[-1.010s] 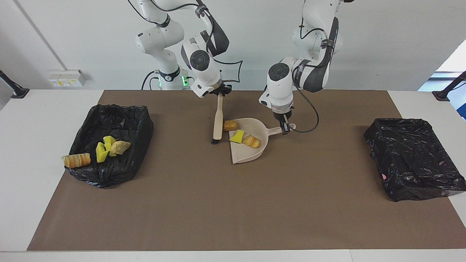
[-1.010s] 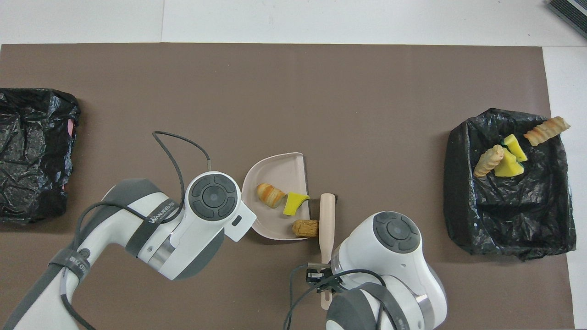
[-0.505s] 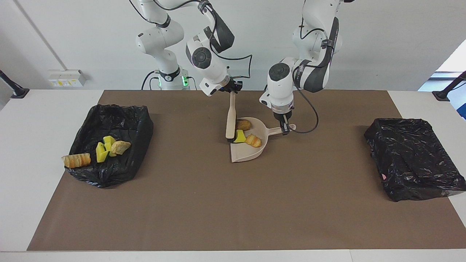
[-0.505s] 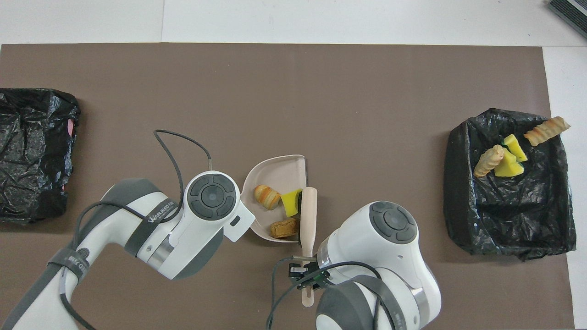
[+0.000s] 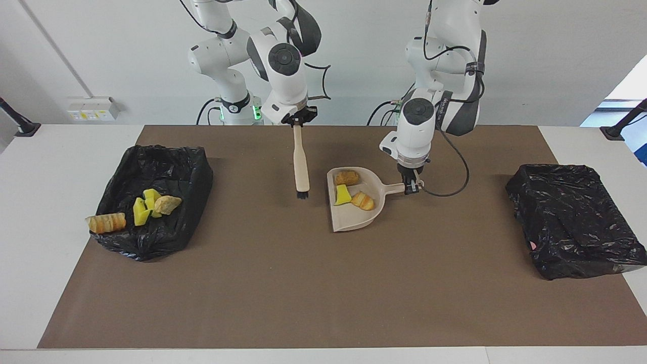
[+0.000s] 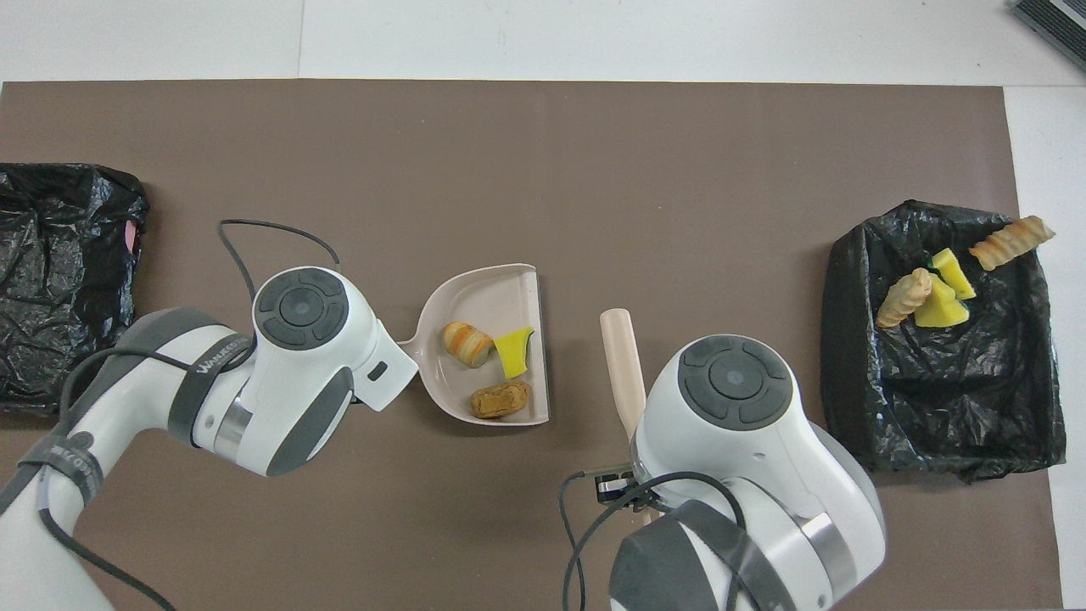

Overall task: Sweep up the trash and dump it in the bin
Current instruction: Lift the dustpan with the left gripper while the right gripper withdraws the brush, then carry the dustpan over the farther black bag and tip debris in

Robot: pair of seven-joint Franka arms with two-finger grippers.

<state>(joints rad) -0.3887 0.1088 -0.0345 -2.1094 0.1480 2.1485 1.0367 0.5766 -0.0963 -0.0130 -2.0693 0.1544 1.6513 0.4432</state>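
My left gripper [image 5: 412, 186] is shut on the handle of the beige dustpan [image 5: 354, 218], which sits mid-table. In the pan lie three scraps of trash: a brown lump [image 5: 347, 177], a yellow sponge chunk [image 5: 343, 194] and an orange-striped roll [image 5: 363, 200]. My right gripper [image 5: 298, 123] is shut on the top of the beige hand brush [image 5: 301, 162]. The brush hangs upright beside the pan, toward the right arm's end, its black bristles [image 5: 302, 193] apart from the pan. In the overhead view the pan [image 6: 492, 293] and the brush handle [image 6: 622, 365] show between the arms.
A black-lined bin [image 5: 167, 167] at the right arm's end holds yellow chunks [image 5: 144, 205] and a tan lump [image 5: 167, 203]; a striped roll [image 5: 106, 222] lies on its rim. A second black-lined bin [image 5: 576, 222] stands at the left arm's end.
The brush pushed the brown lump into the dustpan, then drew back toward the right arm's end. The dustpan with its three scraps shifted toward the left arm's end.
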